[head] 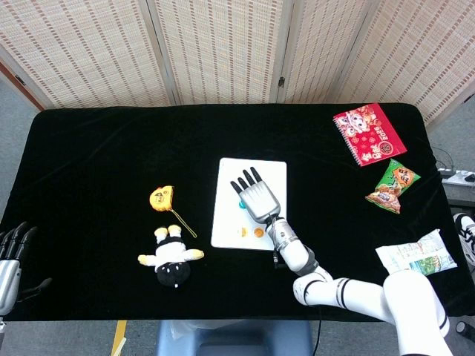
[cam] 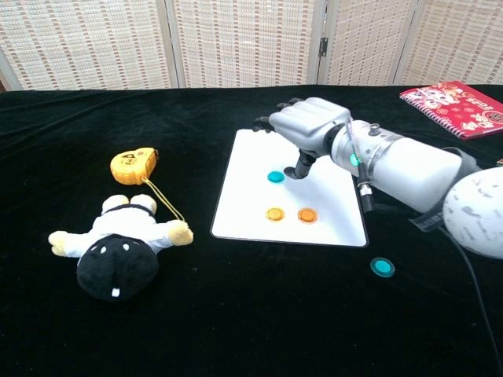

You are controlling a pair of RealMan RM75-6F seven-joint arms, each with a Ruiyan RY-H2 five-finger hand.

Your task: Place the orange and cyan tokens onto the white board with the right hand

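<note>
With fingers spread over the white board (cam: 244, 210) and holding nothing, hovering as the right hand (cam: 308, 129) beside a cyan token (cam: 275, 177) lying there; another cyan token (cam: 382, 267) waiting on cloth. Probably light, stiff, slippery: pinching by rim.

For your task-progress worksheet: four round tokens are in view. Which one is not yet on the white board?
The cyan token on the black cloth, off the white board's near right corner. The other cyan token and two orange tokens lie on the board.
</note>
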